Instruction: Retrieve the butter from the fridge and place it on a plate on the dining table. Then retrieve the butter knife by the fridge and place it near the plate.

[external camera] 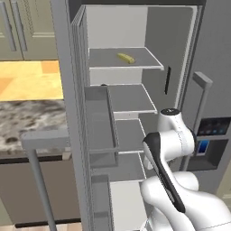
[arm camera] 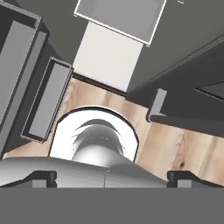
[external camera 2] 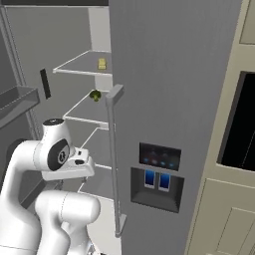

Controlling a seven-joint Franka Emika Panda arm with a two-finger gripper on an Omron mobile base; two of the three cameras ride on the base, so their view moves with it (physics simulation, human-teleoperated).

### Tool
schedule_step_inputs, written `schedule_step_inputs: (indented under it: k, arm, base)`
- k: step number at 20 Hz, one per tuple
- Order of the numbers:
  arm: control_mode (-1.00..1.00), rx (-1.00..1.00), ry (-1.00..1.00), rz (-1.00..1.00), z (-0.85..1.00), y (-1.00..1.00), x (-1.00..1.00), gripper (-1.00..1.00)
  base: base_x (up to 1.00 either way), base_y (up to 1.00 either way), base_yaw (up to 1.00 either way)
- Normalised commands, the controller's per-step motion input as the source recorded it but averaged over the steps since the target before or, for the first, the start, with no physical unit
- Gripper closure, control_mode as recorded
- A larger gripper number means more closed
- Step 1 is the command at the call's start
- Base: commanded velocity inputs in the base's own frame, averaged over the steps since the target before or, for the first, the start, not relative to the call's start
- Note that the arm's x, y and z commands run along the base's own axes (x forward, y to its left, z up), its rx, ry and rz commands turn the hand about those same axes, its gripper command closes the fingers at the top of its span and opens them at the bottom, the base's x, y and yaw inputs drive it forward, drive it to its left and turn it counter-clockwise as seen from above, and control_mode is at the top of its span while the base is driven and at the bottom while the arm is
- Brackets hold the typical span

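Gripper [arm camera: 112, 177]: our two small dark fingertips sit wide apart at the bottom of the hand view, grasping nothing, with the hand pointed down at the pale wood floor [arm camera: 175, 148] in front of the tall dark grey double-door fridge [external camera 2: 169, 74]. One fridge door stands open, and the small yellow rectangular stick of butter [external camera: 126, 58] lies alone on the upper pale grey shelf [external camera: 108, 58], well above our folded arm; the right base view shows it as a yellow block [external camera 2: 101, 63] on that same shelf. We judge the butter light but soft and likely slick, so a hard squeeze would dent it or squirt it out. We would take it across its narrow width near the middle, fingers flat on the long sides, closing gently.
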Motion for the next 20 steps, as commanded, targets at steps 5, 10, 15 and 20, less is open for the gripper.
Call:
schedule_step_inputs:
  k: [5, 10, 15, 20]
  arm:
    - [1.0, 0.0, 0.0, 0.0, 0.0, 0.0, 0.0, -1.0]
    - [1.0, 0.0, 0.0, 0.0, 0.0, 0.0, 0.0, -1.0]
    - [1.0, 0.0, 0.0, 0.0, 0.0, 0.0, 0.0, -1.0]
    - [-1.0, 0.0, 0.0, 0.0, 0.0, 0.01, 0.06, -1.0]
  base:
    - [0.29, 0.15, 0.0]
    - [0.33, 0.18, 0.0]
    - [0.21, 0.06, 0.0]
    - [0.09, 0.0, 0.0]
